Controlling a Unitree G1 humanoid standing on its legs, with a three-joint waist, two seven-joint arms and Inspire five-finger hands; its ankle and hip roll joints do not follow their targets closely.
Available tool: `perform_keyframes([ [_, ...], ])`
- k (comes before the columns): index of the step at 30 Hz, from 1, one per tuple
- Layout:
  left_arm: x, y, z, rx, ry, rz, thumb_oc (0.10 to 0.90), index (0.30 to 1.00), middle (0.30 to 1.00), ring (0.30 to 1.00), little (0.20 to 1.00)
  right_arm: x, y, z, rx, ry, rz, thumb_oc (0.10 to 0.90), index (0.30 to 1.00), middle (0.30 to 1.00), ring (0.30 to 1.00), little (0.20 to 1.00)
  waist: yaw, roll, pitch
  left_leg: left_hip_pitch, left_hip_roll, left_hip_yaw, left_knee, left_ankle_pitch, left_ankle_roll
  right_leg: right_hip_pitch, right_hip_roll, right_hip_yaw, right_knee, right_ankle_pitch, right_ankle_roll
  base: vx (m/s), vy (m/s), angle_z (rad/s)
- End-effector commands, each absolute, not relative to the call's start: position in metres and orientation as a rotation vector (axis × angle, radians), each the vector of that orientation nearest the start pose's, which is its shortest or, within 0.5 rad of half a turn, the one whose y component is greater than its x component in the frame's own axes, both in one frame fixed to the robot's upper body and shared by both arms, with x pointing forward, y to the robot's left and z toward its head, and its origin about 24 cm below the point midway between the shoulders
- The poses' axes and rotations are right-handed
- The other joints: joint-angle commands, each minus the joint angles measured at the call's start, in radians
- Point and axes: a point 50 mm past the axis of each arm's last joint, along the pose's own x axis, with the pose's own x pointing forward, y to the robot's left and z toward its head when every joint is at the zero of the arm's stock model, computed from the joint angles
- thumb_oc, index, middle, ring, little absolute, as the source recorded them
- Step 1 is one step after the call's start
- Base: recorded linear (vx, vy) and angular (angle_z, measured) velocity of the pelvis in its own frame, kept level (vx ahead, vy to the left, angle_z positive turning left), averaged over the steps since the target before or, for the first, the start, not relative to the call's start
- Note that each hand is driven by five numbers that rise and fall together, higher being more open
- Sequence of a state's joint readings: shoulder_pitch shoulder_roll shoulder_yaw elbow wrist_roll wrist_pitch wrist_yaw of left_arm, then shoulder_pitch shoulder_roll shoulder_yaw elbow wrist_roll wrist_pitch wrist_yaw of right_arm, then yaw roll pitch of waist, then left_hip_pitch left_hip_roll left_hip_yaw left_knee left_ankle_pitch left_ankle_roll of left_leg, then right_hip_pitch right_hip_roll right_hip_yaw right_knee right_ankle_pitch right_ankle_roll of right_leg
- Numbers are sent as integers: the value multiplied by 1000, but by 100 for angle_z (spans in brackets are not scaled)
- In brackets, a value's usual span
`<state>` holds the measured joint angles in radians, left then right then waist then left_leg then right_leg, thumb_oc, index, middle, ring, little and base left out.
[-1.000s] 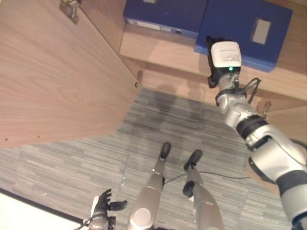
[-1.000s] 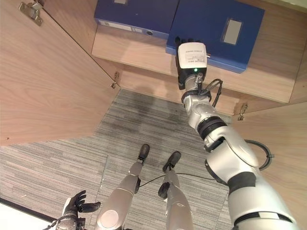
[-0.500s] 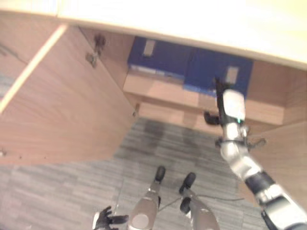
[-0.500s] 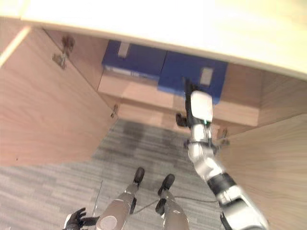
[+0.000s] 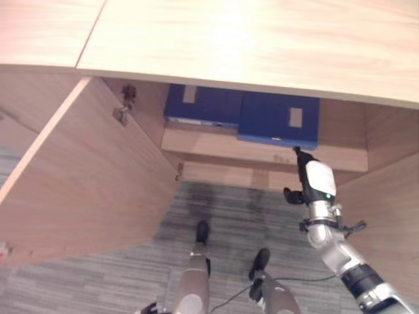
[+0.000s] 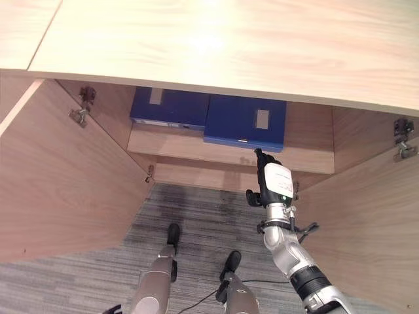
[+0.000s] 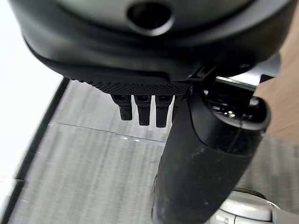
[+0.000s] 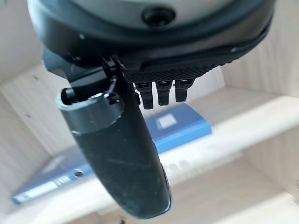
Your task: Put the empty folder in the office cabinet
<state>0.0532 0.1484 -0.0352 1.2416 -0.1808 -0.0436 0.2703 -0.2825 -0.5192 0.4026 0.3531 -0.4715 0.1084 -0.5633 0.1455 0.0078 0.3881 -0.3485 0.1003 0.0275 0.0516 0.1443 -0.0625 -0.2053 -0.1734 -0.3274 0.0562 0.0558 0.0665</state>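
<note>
Two blue folders lie flat side by side on the cabinet shelf (image 5: 216,140). The right folder (image 5: 278,120) lies slightly behind the shelf's front edge, and the left folder (image 5: 203,104) lies further in. My right hand (image 5: 309,175) hangs just in front of the shelf, by the right folder's near corner and apart from it. Its fingers (image 8: 161,91) are straight and hold nothing, with the right folder (image 8: 180,125) beyond them. My left hand (image 7: 205,154) hangs low over the carpet, fingers relaxed and empty.
The cabinet's left door (image 5: 85,176) stands wide open, and the right door (image 5: 386,209) is open close beside my right arm. The wooden cabinet top (image 5: 229,39) overhangs the shelf. Grey carpet (image 5: 222,216) lies below.
The camera has tilted up and back. My right hand, which touched the right folder's front edge, has come back out of the cabinet and up, and is now clear of it.
</note>
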Motion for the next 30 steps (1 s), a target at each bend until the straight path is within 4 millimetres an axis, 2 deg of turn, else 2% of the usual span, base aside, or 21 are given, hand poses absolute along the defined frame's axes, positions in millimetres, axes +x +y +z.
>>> perform_keyframes([
  [1,36,245,-164,292,1278,486,800,900,900,900,900,315,-183,97,-1143,-401,-276,800,900,900,900,900,43,-60,-29,-2,-44,6,-21,-27,38,28,-50,39,116,-108,61,41,288,1],
  [2,41,247,-163,291,1257,491,800,900,900,900,900,321,-180,101,-1170,-413,-281,800,900,900,900,900,54,-63,-16,-10,-72,21,13,-57,61,1,-97,48,171,-92,81,30,217,7],
  [3,41,247,-163,291,1256,491,800,900,900,900,900,322,-180,101,-1169,-414,-282,800,900,900,900,900,55,-65,-16,-11,-73,23,15,-58,62,-2,-99,51,174,-94,82,33,250,7],
  [4,43,248,-162,295,1252,493,800,900,900,900,900,326,-177,105,-1181,-420,-279,800,900,900,900,900,59,-64,-10,-11,-88,33,29,-71,76,-19,-128,56,212,-82,88,7,86,-8],
  [5,43,248,-162,295,1251,493,800,900,900,900,900,326,-177,105,-1181,-420,-279,800,900,900,900,900,60,-65,-10,-11,-88,33,29,-71,76,-20,-128,57,213,-82,88,75,201,-19],
  [6,49,252,-160,299,1234,496,800,900,900,900,900,330,-169,110,-1178,-445,-277,800,900,900,900,900,57,-66,11,8,-106,39,42,-110,89,-56,-175,68,317,-83,90,33,175,-20],
  [8,66,258,-156,305,1177,511,800,900,900,900,900,336,-159,118,-1159,-474,-280,800,900,900,900,900,65,-74,56,-4,-114,53,65,-128,99,-134,-208,50,389,-64,77,-65,132,-11],
  [9,74,259,-154,302,1149,512,800,900,900,900,900,338,-156,123,-1159,-491,-285,800,900,900,900,900,64,-82,74,-17,-116,57,77,-131,99,-158,-205,36,382,-53,75,-150,-29,-29],
  [11,96,261,-147,304,1077,513,800,900,900,900,900,344,-153,140,-1154,-550,-306,800,900,900,900,900,47,-103,111,-75,-121,51,105,-133,94,-215,-136,19,305,-32,65,-134,-87,-17],
  [12,96,261,-147,304,1077,513,800,900,900,900,900,344,-153,141,-1154,-550,-306,800,900,900,900,900,47,-102,110,-76,-120,51,106,-134,94,-216,-135,19,305,-32,65,-68,-88,11],
  [13,104,259,-145,296,1049,506,800,900,900,900,900,348,-153,152,-1158,-589,-335,800,900,900,900,900,23,-122,125,-95,-142,41,104,-141,92,-267,-69,14,196,12,80,-12,-58,17],
  [14,106,259,-145,290,1043,508,800,900,900,900,900,349,-155,157,-1169,-608,-352,800,900,900,900,900,13,-127,131,-98,-148,34,100,-138,92,-301,-49,9,157,42,88,15,-60,20],
  [15,107,259,-145,287,1042,509,800,900,900,900,900,349,-154,157,-1169,-612,-353,800,900,900,900,900,12,-124,128,-99,-143,31,99,-146,90,-300,-43,10,151,40,92,21,-78,23],
  [16,107,256,-146,272,1043,509,800,900,900,900,900,349,-158,165,-1185,-642,-388,800,900,900,900,900,-8,-142,132,-128,-159,17,110,-130,94,-313,-28,15,67,83,88,13,-75,8],
  [23,106,251,-146,239,1029,511,800,900,900,900,900,351,-161,180,-1205,-697,-439,800,900,900,900,900,-16,-170,132,-192,-142,18,127,-134,77,-333,-3,-2,16,124,70,14,-88,6],
  [29,104,249,-146,234,1013,497,800,900,900,900,900,347,-170,183,-1233,-711,-466,800,900,900,900,900,-26,-174,132,-213,-127,14,136,-141,70,-341,0,-12,9,126,68,27,-45,-1],
  [30,102,249,-145,234,1005,493,800,900,900,900,900,346,-173,182,-1235,-703,-479,800,900,900,900,900,-23,-168,132,-199,-115,4,134,-169,63,-330,12,1,12,106,78,81,-25,-1],
])
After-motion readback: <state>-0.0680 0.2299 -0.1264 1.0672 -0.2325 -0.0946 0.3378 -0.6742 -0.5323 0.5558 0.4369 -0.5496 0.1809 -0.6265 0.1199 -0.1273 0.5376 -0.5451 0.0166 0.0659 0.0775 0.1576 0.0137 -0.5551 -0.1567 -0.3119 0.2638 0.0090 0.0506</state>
